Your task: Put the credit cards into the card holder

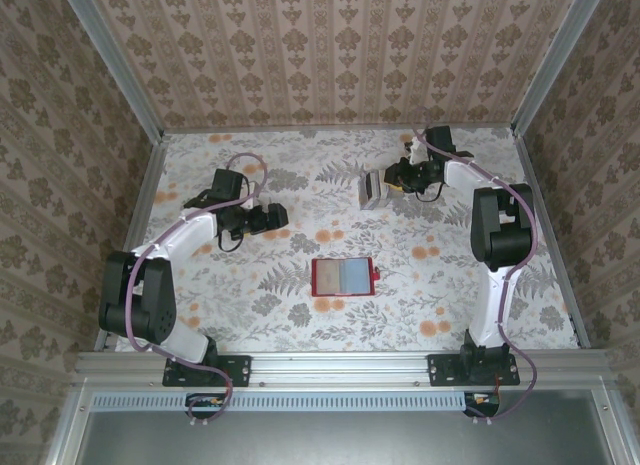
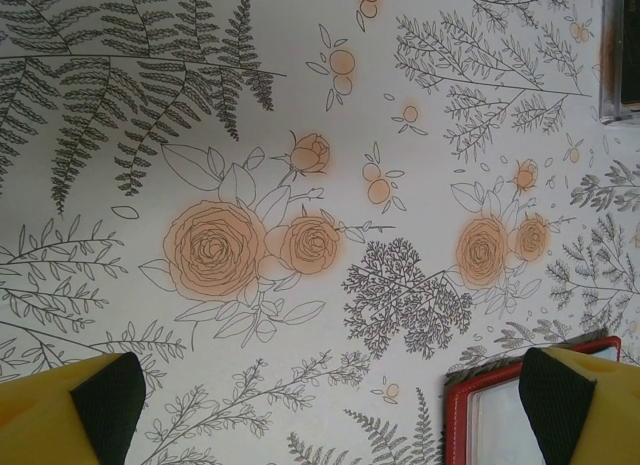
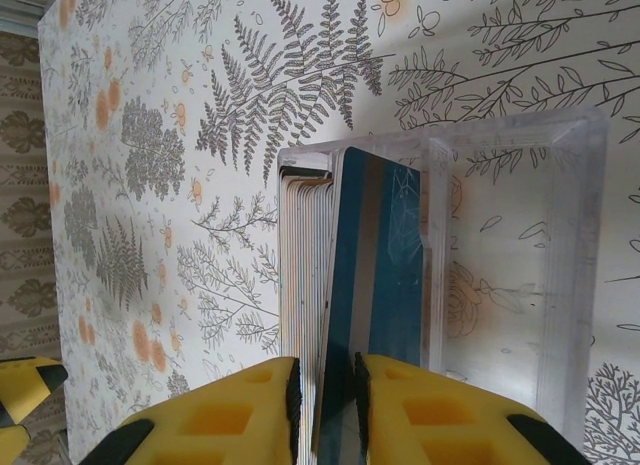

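The card holder, a red wallet, lies open and flat at mid-table; its red corner shows in the left wrist view. My left gripper hovers wide open over bare cloth to the wallet's left, holding nothing. A row of credit cards stands on edge in a clear box. The last is a blue card with a grey stripe. My right gripper straddles that card and a few pale ones. Its jaws stand narrow; whether they pinch is unclear.
The flower-print cloth covers the whole table. Patterned walls and metal rails close it in at the back and both sides. The clear box's corner sits far right of my left gripper. Open cloth lies between the wallet and the box.
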Tool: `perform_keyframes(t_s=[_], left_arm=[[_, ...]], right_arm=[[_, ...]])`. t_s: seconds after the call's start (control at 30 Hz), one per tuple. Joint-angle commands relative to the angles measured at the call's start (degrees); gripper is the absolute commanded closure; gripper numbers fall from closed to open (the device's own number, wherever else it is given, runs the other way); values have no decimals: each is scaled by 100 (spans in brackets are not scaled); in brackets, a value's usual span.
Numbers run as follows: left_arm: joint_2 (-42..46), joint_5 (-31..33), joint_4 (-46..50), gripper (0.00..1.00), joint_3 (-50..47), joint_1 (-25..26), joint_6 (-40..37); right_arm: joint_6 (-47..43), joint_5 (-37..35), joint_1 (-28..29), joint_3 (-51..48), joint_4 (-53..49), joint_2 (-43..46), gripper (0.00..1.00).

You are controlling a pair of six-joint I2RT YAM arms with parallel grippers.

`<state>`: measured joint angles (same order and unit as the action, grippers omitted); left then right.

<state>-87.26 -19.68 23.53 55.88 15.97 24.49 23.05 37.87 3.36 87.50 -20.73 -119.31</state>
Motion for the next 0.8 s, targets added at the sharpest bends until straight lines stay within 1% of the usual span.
perform_keyframes(t_s=[0.0, 0.2, 0.33, 0.5, 0.6, 0.77], left_arm=[[-65, -130, -90, 0, 20, -32, 74], [-131, -194, -138, 0, 30, -32, 120], [-165, -238, -151, 0, 46, -37, 127], [-176, -297, -212, 0, 35, -30, 173], [-170, -321, -231, 0, 32, -32, 188], [-163, -334, -221, 0, 8, -33, 174]], right_arm=[[42, 226, -28, -27, 52, 198, 72], [60, 319, -37, -37, 113, 162, 70], [118, 605, -37, -127, 459, 188, 66], [104, 634, -37, -143, 537, 191, 66], [36, 617, -38, -135, 478, 189, 68], [61, 590, -45, -220, 583, 246, 75]])
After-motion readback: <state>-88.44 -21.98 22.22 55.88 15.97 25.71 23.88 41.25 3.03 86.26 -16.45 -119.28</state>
